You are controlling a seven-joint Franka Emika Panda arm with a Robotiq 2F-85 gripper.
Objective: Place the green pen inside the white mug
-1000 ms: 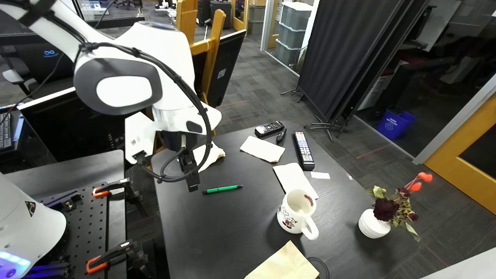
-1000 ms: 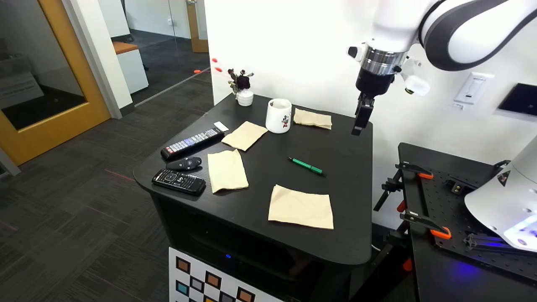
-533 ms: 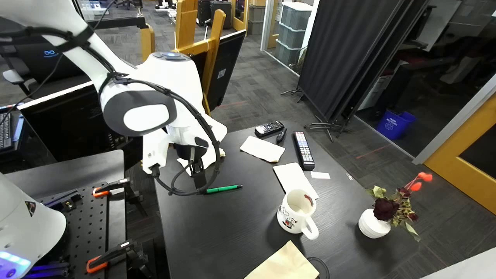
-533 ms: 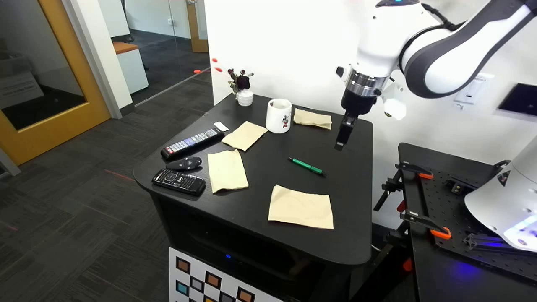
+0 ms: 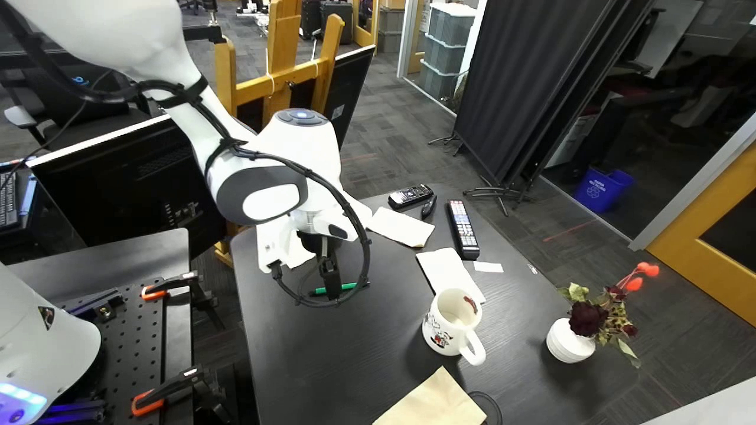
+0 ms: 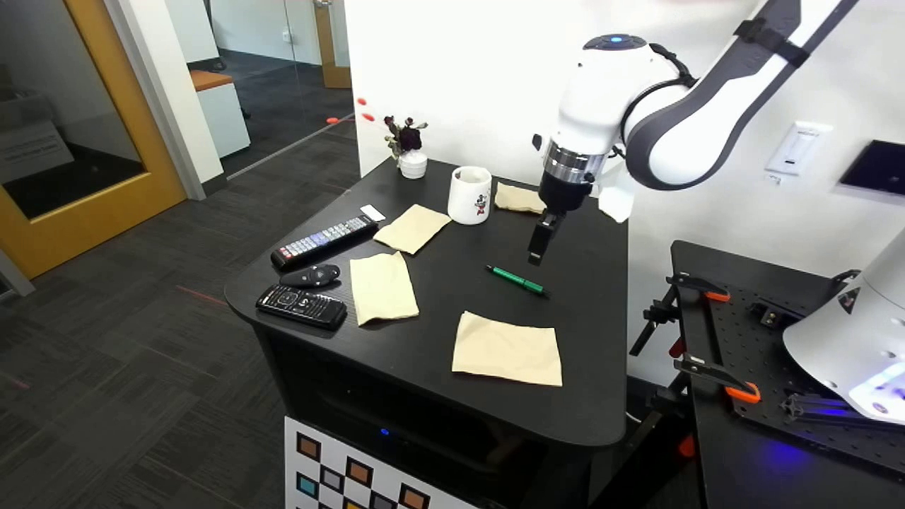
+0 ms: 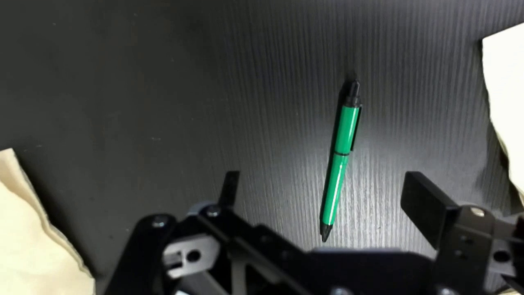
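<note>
The green pen (image 7: 340, 164) lies on the dark table (image 6: 452, 283), framed by widely spread jaws.
In the wrist view the gripper (image 7: 321, 180) holds nothing; the pen's writing end shows between the jaws, touching neither and nearer the one on the picture's right, while the clip end reaches out past the jaw tips. In an exterior view the fingertips (image 6: 541, 240) hang above the table, clear of the pen; the white mug (image 6: 469, 198) stands upright, well apart from the pen.
</note>
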